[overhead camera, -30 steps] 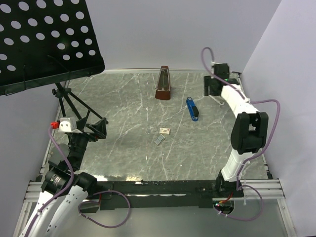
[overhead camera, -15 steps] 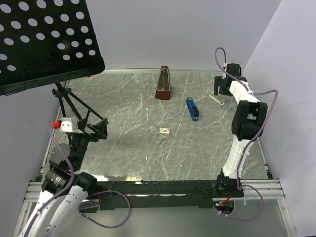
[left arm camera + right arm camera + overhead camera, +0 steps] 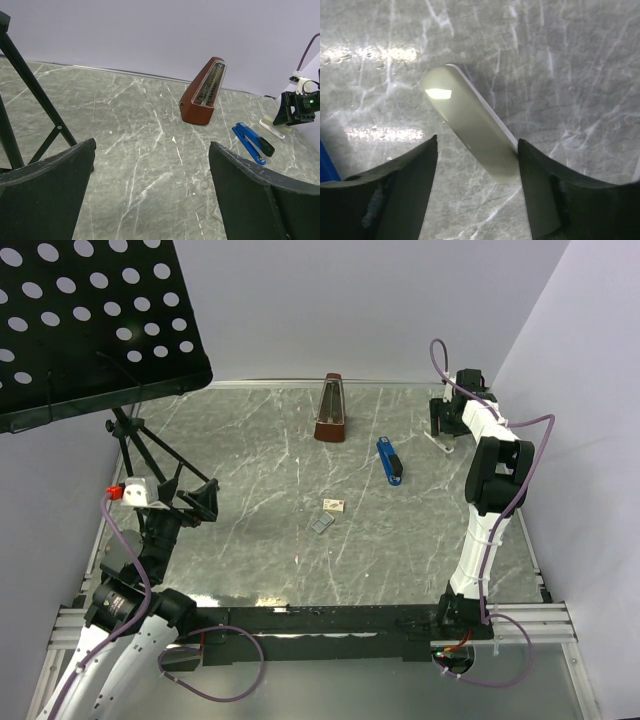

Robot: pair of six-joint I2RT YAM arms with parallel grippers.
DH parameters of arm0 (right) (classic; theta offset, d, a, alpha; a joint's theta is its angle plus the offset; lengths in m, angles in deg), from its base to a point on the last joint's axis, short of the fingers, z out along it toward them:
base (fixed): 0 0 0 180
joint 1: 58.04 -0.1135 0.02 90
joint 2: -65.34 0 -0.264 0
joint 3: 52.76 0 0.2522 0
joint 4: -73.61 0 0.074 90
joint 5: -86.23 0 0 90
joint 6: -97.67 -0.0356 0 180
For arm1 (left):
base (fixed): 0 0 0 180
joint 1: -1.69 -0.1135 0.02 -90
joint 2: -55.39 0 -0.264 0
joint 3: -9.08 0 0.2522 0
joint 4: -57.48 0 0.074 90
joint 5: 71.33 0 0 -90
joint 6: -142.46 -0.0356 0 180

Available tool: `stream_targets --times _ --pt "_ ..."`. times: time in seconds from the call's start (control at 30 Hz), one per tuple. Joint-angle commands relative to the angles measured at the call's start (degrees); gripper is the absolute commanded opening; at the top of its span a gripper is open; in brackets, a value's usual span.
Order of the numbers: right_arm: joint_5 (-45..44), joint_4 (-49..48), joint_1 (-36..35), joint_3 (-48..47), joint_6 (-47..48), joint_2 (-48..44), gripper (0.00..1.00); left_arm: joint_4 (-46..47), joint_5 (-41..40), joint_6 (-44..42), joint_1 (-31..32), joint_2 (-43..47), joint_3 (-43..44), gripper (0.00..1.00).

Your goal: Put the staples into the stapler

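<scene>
Right fingers (image 3: 395, 185) spread, straddling white block (image 3: 470, 130); arm has swung further right.

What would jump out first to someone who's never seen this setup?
A big black perforated music stand looms over the left side of the table. At the far edge stands a brown metronome, with a blue stapler to its right. The right gripper hangs open over a whitish block in the far right corner.
</scene>
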Motion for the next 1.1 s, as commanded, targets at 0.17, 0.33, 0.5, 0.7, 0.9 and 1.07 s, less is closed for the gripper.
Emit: stream_targets --times 0.17,0.33,0.5,0.7,0.9,1.07 --pt "3.90 0.96 0.23 0.47 1.43 0.04 0.55 2.41 1.04 -0.42 0.23 0.05 0.12 0.99" --pt "2.23 0.96 0.23 0.91 1.43 0.04 0.55 2.41 1.13 -0.42 0.23 0.31 0.12 0.99" --pt "0.91 1.57 -0.12 1.08 1.69 0.56 0.58 2.41 1.22 -0.42 0.23 0.49 0.03 1.00" --pt "0.21 2.80 -0.04 -0.23 1.61 1.71 0.56 2.32 1.22 -0.42 0.15 0.58 0.11 0.99" --pt "0.56 0.52 -0.12 2.66 1.08 -0.75 0.28 2.58 1.66 -0.51 0.23 0.84 -0.06 0.99" --pt "0.21 -3.86 -0.74 7.49 -1.20 -6.89 0.20 2.67 2.01 -0.42 0.23 0.93 -0.15 1.00"
